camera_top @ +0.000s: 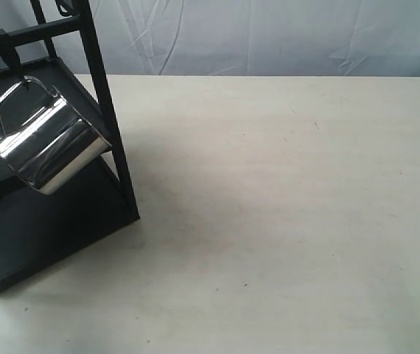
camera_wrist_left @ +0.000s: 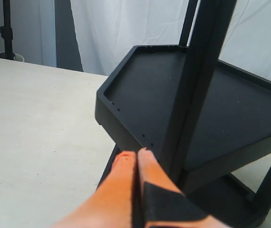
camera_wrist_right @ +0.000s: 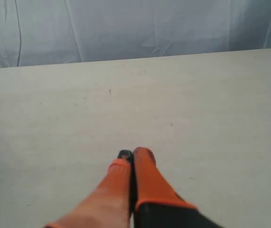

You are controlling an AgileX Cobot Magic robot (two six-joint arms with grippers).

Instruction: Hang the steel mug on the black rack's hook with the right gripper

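Steel mug (camera_top: pixel 48 151) was seen hanging at the far left of the exterior view, suspended by its thin looped handle from the hook (camera_top: pixel 9 60) on the crossbar of the black rack (camera_top: pixel 105 110). It was tilted, with its polished side catching bright reflections. It hung in front of the rack's upper tray and above the lower tray, touched by no gripper. The rack stood on the left part of the pale table (camera_top: pixel 284 214), with its upright posts rising out of the top of the view.

No arm was visible in the exterior view. In the right wrist view, the right gripper (camera_wrist_right: pixel 133 156) was shown with its orange fingers (camera_wrist_right: pixel 147 178) pressed together, nothing held between them, above bare table surface; a pale curtain (camera_wrist_right: pixel 135 26) was seen beyond the far table edge. The mug and rack were not shown in that view.

In the left wrist view, the left gripper (camera_wrist_left: pixel 134 154) was likewise shown with its orange fingers (camera_wrist_left: pixel 116 185) brought together and empty. Its tips were placed just beside a post of the black rack (camera_wrist_left: pixel 199 90), near the corner of the upper tray (camera_wrist_left: pixel 145 90); whether they touched the post could not be told. A curved shiny edge was glimpsed at the right border of that view, too little to be identified with certainty.
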